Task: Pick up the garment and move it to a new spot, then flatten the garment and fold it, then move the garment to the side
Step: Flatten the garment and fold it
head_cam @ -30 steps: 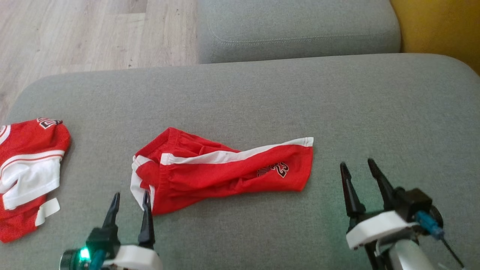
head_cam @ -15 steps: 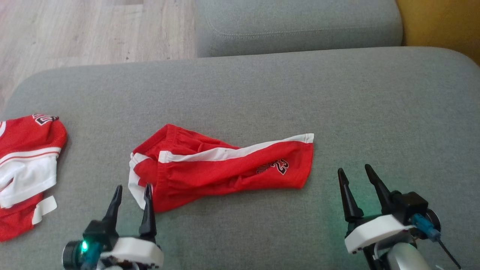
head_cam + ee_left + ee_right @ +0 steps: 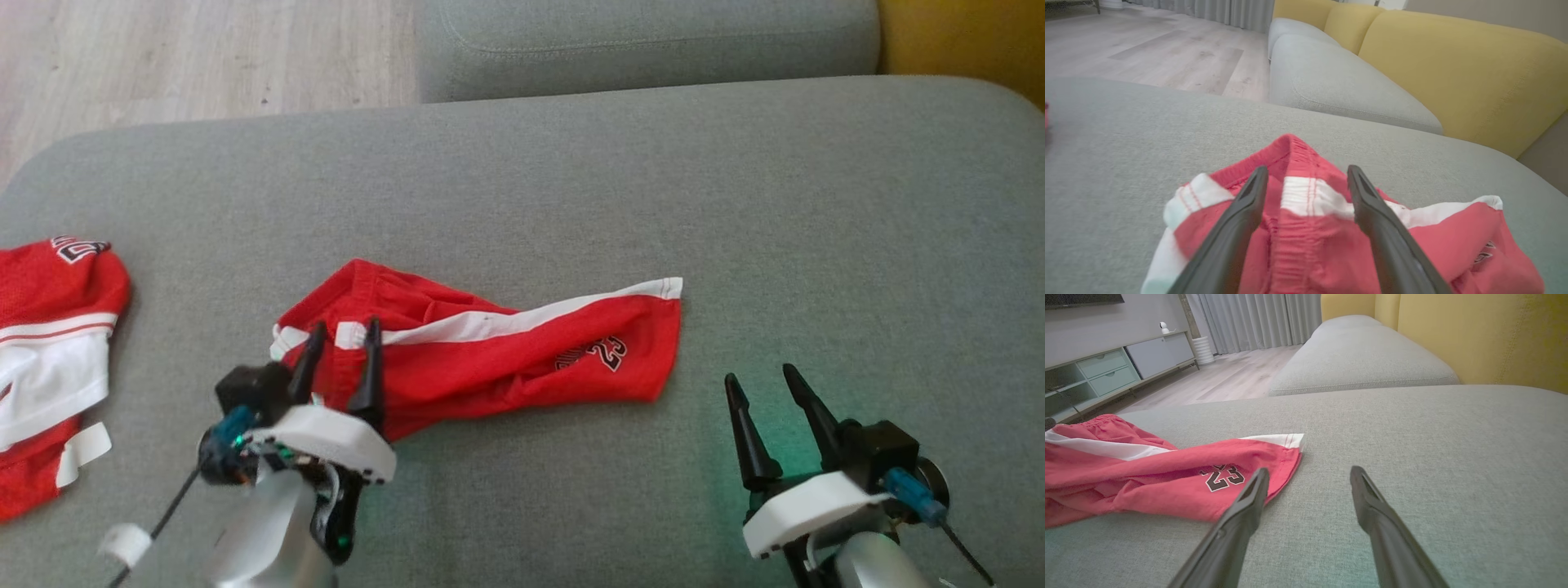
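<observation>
Head view: the red shorts [image 3: 506, 359] lie on the grey cushion [image 3: 571, 188]. The left gripper [image 3: 345, 325], spread wide and empty, straddles their 9 o'clock end, and the right gripper [image 3: 758, 375], equally wide and empty, waits clear at 4 o'clock. The pick-up is in hand, I judge, and next calls for lowering and pinching the waistband [image 3: 1290, 149]. Left wrist view shows what the gripper hides from the head camera: a white stripe [image 3: 1310, 198] squarely between the fingers.

the shorts [image 3: 506, 359] are red, with a white stripe down the side, white trim by the waist and a black "23" with lettering printed near the leg opening. they lie crumpled on the grey cushion [image 3: 571, 188], stretched crosswise. the gathered elastic waistband is bunched and humped up at the left end, and the leg hem lies flat at the right end. the cloth is twisted and creased along the middle, and the stripe slants from waistband to the hem's far corner.
</observation>
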Controlling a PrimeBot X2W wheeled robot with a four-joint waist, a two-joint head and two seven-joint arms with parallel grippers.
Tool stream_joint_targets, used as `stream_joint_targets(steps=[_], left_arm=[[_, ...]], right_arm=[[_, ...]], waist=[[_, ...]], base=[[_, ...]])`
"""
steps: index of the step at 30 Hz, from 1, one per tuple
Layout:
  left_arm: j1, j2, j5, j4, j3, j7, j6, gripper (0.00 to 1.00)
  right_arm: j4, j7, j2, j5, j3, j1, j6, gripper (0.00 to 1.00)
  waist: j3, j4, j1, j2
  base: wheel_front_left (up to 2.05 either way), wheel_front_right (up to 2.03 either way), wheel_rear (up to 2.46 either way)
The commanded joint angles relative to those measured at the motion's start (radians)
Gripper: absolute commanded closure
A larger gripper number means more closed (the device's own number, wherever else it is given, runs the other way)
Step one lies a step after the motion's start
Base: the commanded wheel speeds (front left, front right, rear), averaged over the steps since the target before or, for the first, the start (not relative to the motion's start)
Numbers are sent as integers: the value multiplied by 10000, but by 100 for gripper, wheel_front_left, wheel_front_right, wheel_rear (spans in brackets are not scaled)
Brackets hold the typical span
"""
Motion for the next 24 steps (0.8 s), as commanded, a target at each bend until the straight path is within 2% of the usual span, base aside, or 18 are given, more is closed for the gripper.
stream_joint_targets(steps=[1, 4, 8, 14, 22, 24], left_arm=[[-600, 211, -379, 17, -60, 49, -12, 0], [-906, 507, -1284, 317, -634, 297, -14, 0], [-980, 630, -2066, 337, -948, 409, -15, 0], [-885, 917, -3919, -195, -2010, 899, -16, 0], [-863, 1491, -5293, -919, -3071, 576, -16, 0], [-831, 1616, -5605, -1006, -3364, 677, -16, 13]], right_arm=[[-251, -40, 1, 62, 196, -439, 31, 0], [-225, -40, 1, 68, 131, -426, 31, 0], [-220, -40, 1, 76, 77, -414, 31, 0], [-209, -40, 1, 177, 143, -406, 31, 0], [-227, -40, 1, 239, 233, -361, 31, 0], [-192, -40, 1, 252, 227, -338, 31, 0]], waist=[[42, -45, -1, -1], [110, -77, -1, -1], [133, -63, -1, -1], [115, 1, -1, -1], [73, 41, -1, -1], [77, 53, -1, -1]], base=[[0, 0, 0], [0, 0, 0], [0, 0, 0], [0, 0, 0], [0, 0, 0], [0, 0, 0]])
